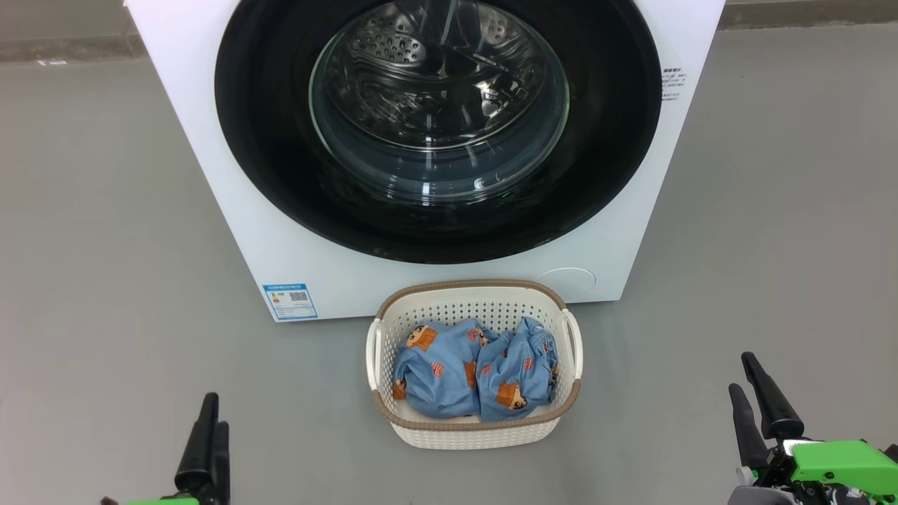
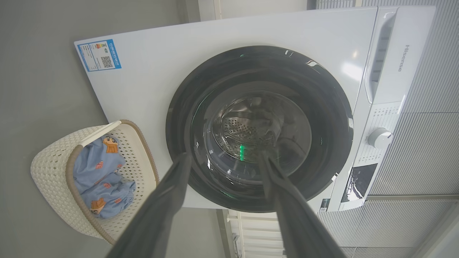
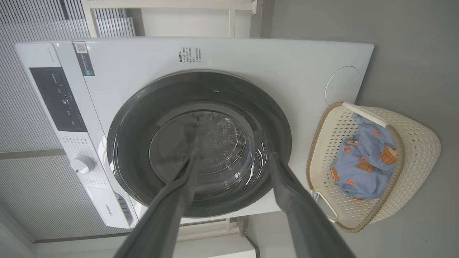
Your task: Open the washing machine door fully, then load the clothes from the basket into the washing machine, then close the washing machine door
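The white washing machine stands on the floor with its door shut; the black ring and glass bowl show the steel drum behind. The cream basket sits right in front of it, holding the light blue clothes bunched side by side. My left gripper hangs low at the left and my right gripper low at the right, both well short of the basket. In the left wrist view, the left gripper is open and empty, facing the door. The right gripper is also open and empty.
Grey floor surrounds the machine and basket. A blue label sticker and a round cover sit low on the machine's front. The control panel with its dial is at the machine's top. A ribbed grey wall stands behind.
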Robot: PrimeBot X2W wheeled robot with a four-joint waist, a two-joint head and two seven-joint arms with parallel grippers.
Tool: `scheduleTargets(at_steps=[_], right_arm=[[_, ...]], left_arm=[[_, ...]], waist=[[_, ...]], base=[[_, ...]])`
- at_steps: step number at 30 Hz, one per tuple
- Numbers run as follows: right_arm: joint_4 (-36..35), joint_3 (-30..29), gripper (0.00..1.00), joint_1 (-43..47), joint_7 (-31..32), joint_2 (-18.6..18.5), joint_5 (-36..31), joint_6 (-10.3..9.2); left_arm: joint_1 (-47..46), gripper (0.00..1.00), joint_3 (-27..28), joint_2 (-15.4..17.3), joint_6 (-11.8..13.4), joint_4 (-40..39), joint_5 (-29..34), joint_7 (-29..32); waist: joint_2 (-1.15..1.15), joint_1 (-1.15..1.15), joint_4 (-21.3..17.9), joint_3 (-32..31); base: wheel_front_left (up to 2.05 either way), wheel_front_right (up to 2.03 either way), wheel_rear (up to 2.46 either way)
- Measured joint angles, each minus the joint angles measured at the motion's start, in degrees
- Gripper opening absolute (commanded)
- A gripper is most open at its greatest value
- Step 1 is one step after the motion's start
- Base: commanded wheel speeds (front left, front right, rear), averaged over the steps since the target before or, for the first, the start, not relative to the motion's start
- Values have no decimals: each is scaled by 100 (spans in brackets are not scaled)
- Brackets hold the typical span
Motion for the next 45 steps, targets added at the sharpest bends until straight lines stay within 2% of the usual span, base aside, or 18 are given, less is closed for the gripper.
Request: scheduleTargets(at_steps=[7,20,45], right_arm=[[-125,116,100,-4,-97,-59,-105,0],[-241,516,100,-115,-464,-336,-615,0],[-333,954,100,-231,-862,-669,-2624,0]], left_arm=[[-81,100,-144,48,0,-85,71,-127],[-151,100,-480,222,0,-142,586,-383],[-297,100,-666,279,-1,108,3025,-784]], waist=[[0,0,-8,4],[0,0,-14,12],[0,0,-19,-57]], base=[[0,0,0],[0,0,0],[0,0,0]])
